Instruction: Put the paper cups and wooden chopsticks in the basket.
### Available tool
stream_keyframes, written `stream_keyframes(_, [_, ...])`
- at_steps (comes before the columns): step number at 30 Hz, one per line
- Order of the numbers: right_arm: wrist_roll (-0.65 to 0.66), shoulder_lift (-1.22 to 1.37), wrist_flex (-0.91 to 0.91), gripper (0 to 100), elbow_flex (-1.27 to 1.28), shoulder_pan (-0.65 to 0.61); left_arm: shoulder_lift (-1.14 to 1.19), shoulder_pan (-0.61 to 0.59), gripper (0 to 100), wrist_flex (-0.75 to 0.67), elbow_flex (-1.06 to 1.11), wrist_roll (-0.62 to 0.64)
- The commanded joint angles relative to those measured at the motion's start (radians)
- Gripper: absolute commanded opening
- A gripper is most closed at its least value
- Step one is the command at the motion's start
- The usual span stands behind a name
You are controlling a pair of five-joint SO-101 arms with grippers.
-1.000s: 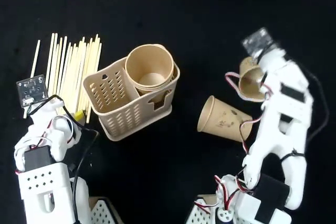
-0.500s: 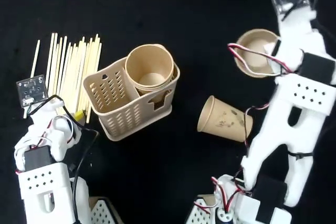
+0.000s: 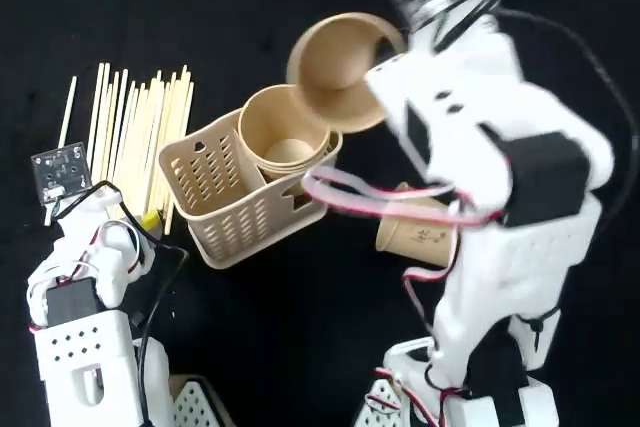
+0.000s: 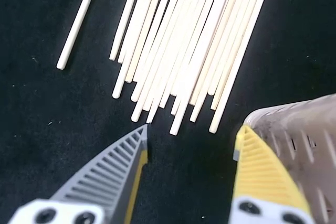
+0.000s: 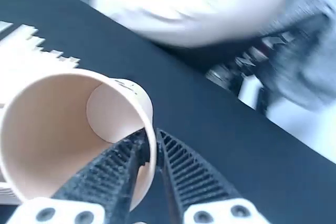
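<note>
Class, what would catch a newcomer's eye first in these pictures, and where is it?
The right gripper, shut on the rim of a paper cup, holds it tilted over the basket, where other cups already sit stacked. A fan of wooden chopsticks lies beside the basket.

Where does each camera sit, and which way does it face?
High view: above the table, facing down on basket, chopsticks, left arm and right arm.
Left wrist view: on the left arm, facing down at chopsticks; open left gripper shows.
Right wrist view: on the right arm, facing along the right gripper, shut on a paper cup.
Shared: high and left wrist views both show the chopsticks.
</note>
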Motion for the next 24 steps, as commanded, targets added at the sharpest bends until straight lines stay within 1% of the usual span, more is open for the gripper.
stream_keyframes(1, [-0.04, -0.025, 0.048, 1.1, -0.07, -0.115, -0.006, 0.001, 26, -0.014, -0.012, 0.011])
stream_keyframes(6, [-0.041, -0.021, 0.08, 1.1, -0.061, -0.147, -0.006, 0.001, 26, -0.014, -0.012, 0.011])
stream_keyframes(15, [-0.034, -0.024, 0.071, 1.1, 0.062, -0.146, -0.006, 0.001, 26, -0.015, -0.01, 0.011])
stream_keyframes(24, [-0.032, 0.022, 0.066, 1.4, 0.122, -0.149, -0.006, -0.004, 26, -0.015, -0.012, 0.011])
